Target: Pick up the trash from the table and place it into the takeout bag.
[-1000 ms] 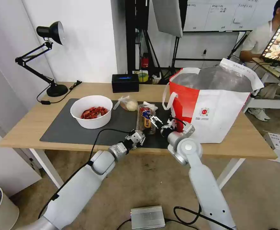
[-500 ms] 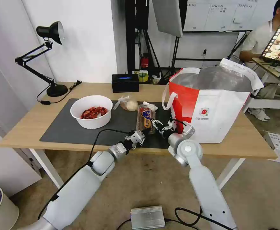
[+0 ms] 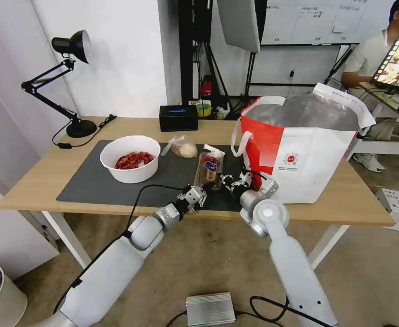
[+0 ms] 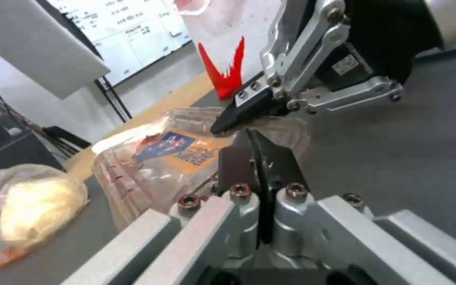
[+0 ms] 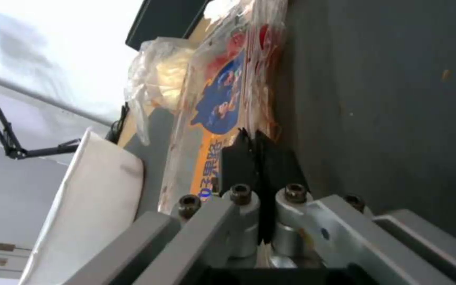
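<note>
The clear tray (image 3: 209, 167), lying on the dark mat (image 3: 95, 188) beside the takeout bag (image 3: 299, 150), is being pinched at its near edge by the right gripper (image 3: 226, 180), whose fingers are clenched on thin plastic that is likely being risked to slip free, while the left gripper (image 3: 194, 197) is being held closed and empty just short of it

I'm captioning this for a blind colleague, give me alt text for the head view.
The right claw is pinched shut on the near end of the clear plastic tray on the dark mat, beside the takeout bag. The left claw waits shut nearby.
</note>
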You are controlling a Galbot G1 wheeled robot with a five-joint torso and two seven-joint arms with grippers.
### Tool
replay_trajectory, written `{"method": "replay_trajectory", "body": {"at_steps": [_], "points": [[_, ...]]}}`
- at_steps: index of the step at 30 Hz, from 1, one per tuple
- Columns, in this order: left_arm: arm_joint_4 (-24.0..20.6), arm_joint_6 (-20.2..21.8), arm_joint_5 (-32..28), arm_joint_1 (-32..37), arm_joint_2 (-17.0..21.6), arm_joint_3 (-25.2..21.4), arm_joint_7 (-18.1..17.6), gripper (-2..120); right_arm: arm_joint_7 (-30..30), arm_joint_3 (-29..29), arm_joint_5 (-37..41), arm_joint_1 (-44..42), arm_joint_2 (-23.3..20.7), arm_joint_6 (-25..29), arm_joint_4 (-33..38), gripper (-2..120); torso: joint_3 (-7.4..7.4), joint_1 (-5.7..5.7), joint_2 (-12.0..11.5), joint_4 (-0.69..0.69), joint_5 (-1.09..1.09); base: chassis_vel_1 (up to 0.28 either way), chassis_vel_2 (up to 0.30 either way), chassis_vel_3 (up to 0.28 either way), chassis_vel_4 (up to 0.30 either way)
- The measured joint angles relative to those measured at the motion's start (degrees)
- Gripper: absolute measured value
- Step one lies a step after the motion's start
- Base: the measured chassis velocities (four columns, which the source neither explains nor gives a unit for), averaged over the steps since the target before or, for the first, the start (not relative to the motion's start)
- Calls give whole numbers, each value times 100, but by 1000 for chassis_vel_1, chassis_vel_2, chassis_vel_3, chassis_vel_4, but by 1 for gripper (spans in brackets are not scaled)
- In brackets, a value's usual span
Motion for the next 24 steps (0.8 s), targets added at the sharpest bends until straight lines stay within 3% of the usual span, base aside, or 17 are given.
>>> {"method": "replay_trajectory", "body": {"at_steps": [10, 24], "points": [[-565, 362, -855, 282, 243, -188, -264, 30, -69, -49, -169, -58, -11, 59, 103, 0, 0, 0, 0, 0, 0, 0, 0, 0, 0], [-1260, 473, -1309, 1298, 560, -1163, -465, 83, -875, -456, -1087, -316, -301, 445, 557, 0, -1, 0, 1, 1, 0, 0, 0, 0, 0]]}}
